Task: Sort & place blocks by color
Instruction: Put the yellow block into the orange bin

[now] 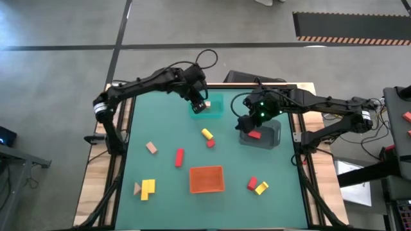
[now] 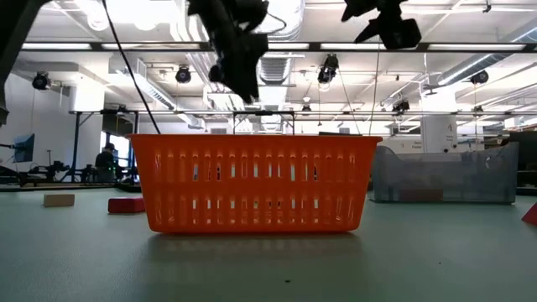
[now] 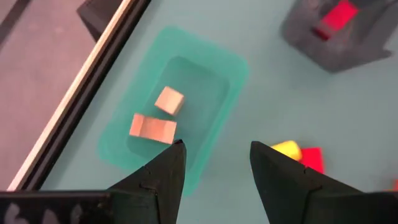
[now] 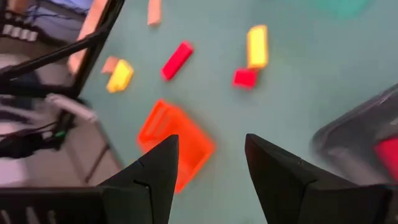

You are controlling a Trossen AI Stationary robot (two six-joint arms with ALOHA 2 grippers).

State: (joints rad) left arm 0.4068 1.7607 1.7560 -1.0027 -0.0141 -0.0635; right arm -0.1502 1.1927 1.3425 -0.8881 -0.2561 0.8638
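High view shows both dark arms at work over the green table [image 1: 160, 128], with the orange tray [image 1: 207, 179] as the landmark near the table's front edge; the left gripper [image 3: 214, 158] hangs above the teal tray [image 1: 207, 105], well beyond the orange tray toward the far edge, its fingers [image 3: 163, 171] parted and carrying nothing; two tan blocks [image 3: 159, 115] lie inside that teal tray, a small cube just beside a longer bar; the right gripper [image 4: 208, 155] hovers beside the grey tray [image 1: 262, 133], beyond the orange tray and to its right, fingers likewise spread and empty; a red block [image 1: 254, 135] rests in the grey tray; a yellow bar [image 1: 207, 133] and a small red cube [image 1: 210, 143] sit touching or nearly so between the orange tray and the teal one; a red bar [image 1: 179, 156] lies just beyond the orange tray's left corner; a tan block [image 1: 151, 147] lies farther left still; a yellow piece [image 1: 148, 188] and a tan wedge [image 1: 137, 188] lie left of the orange tray near the front; a red block [image 1: 252, 183] and a yellow block [image 1: 261, 188] sit together just right of it; low view is filled by the orange tray's slatted wall, both arms above it.
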